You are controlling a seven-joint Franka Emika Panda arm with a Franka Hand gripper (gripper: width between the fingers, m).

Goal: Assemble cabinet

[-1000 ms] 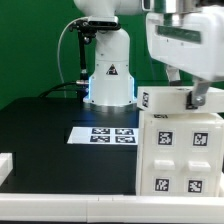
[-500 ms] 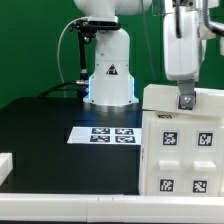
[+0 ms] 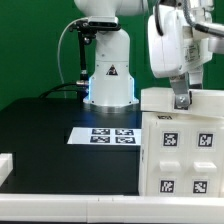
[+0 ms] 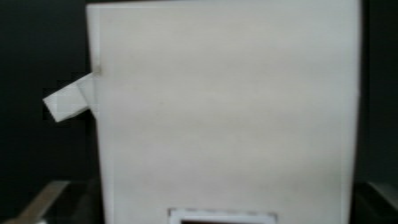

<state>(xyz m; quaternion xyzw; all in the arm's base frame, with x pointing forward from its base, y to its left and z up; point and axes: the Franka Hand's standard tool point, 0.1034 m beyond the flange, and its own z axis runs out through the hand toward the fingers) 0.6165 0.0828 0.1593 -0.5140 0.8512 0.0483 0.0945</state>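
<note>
- A white strip (image 3: 60, 205) runs along the table's near edge, with a small white block (image 3: 4, 166) resting at the 8 o'clock corner of the exterior view.
- The cabinet (image 3: 182, 145), a big matte white box, stands upright on the black table (image 3: 40, 140) at 4 o'clock in the exterior view, its near face carrying four visible black-and-white tags (image 3: 167, 140); its far side runs past the frame's edge.
- The marker board (image 3: 103, 134) lies flat at the centre of the table, just beside the cabinet at its 9 o'clock side; whether the two touch cannot be told.
- The gripper (image 3: 181, 99) comes down at 2 o'clock onto the cabinet's top edge, one grey finger (image 3: 181, 97) showing against the white face; the jaws are parted.
- In the wrist view the cabinet's (image 4: 222, 100) blank white surface fills nearly the whole frame, with a small white flap (image 4: 71, 98) jutting from one side against the dark table.
- The robot's glossy white base (image 3: 108, 80) stands at 12 o'clock behind the marker board, a black cable (image 3: 66, 55) looping at its side before the green backdrop (image 3: 30, 50).
</note>
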